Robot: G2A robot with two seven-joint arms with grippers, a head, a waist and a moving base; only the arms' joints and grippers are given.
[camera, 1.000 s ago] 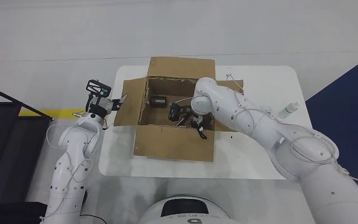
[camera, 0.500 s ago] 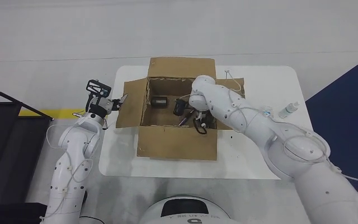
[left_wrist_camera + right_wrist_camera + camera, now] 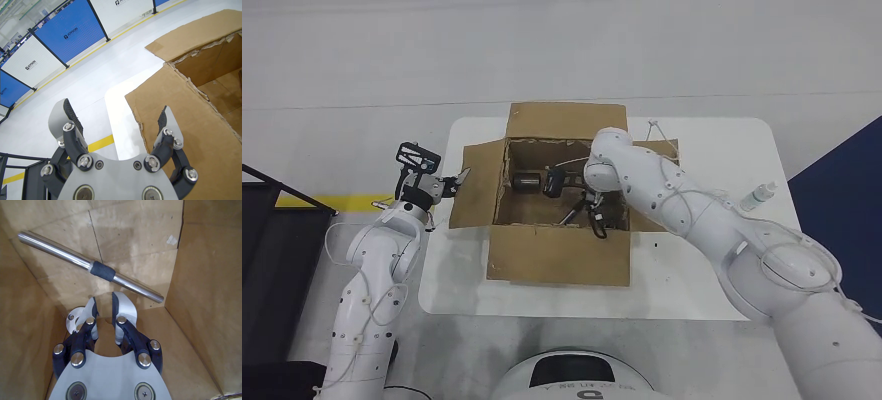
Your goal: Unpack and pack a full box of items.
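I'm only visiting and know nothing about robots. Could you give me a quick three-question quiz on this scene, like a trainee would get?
1. True or false: the left gripper is holding something.
2. Where is the metal rod? A: outside the box; B: inside the box; C: in the left gripper.
3. Fill in: the ___ gripper is down inside the box.

Key
1. False: its fingers are wide apart with nothing between them.
2. B.
3. The right gripper.
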